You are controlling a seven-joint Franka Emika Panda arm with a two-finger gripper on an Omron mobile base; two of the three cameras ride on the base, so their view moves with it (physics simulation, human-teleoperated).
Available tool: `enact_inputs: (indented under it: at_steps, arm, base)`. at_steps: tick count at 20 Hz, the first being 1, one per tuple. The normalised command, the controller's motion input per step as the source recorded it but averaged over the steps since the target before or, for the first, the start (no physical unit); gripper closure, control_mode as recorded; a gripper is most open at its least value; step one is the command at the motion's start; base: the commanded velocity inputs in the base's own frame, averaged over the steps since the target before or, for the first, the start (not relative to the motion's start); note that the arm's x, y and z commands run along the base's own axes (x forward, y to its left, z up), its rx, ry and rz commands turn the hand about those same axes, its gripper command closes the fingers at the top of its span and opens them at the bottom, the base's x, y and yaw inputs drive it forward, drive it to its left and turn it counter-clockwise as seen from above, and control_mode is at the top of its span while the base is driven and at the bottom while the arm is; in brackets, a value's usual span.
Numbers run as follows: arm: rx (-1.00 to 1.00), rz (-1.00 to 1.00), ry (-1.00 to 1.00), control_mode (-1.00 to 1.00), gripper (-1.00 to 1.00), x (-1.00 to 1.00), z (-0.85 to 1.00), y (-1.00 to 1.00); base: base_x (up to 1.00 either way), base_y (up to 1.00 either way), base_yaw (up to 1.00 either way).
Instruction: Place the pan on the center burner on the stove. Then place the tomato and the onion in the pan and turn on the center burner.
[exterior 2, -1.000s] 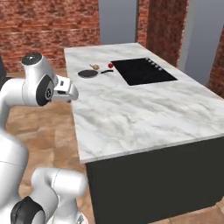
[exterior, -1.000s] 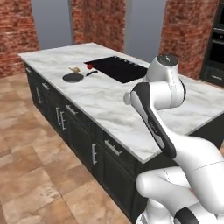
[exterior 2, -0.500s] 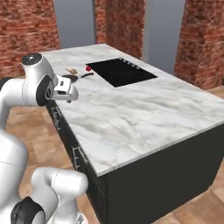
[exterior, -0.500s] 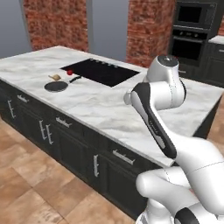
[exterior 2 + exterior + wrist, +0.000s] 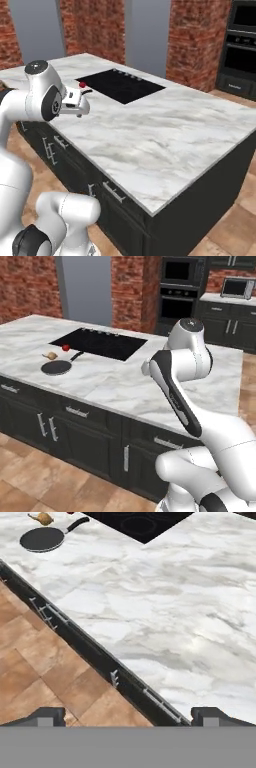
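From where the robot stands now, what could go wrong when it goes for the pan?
The pan lies far from the open gripper, so a long reach may fall short. The onion and the tomato sit close beside it; a careless approach to its handle could knock them rolling across the counter.

My views are evenly and brightly lit, with no glare. The table (image 5: 115, 386) carries only faint, soft shadows. Everything looks slightly soft and coarse, without edge distortion.

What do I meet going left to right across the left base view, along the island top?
onion → pan → tomato → stove → the robot's white arm
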Motion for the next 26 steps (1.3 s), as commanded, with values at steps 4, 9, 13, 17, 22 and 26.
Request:
enact_inputs:
  at_steps: [4, 9, 13, 17, 22, 26]
  arm:
    - [0.00, 0.00, 0.00, 1.00, -1.00, 0.00, 0.00, 0.00]
    - [0.00, 0.00, 0.00, 1.00, -1.00, 0.00, 0.00, 0.00]
    - [0.00, 0.00, 0.00, 1.00, -1.00, 0.00, 0.00, 0.00]
    - [0.00, 0.00, 0.00, 1.00, -1.00, 0.00, 0.00, 0.00]
    - [0.00, 0.00, 0.00, 1.00, -1.00, 0.00, 0.00, 0.00]
    - [0.00, 0.00, 0.00, 1.00, -1.00, 0.00, 0.00, 0.00]
  base:
    - [0.11, 0.91, -0.41]
    - [0.09, 0.90, -0.40]
    - [0.16, 0.85, -0.39]
    - [0.18, 0.75, -0.34]
    - [0.02, 0.68, -0.27]
    - [0.00, 0.66, -0.23]
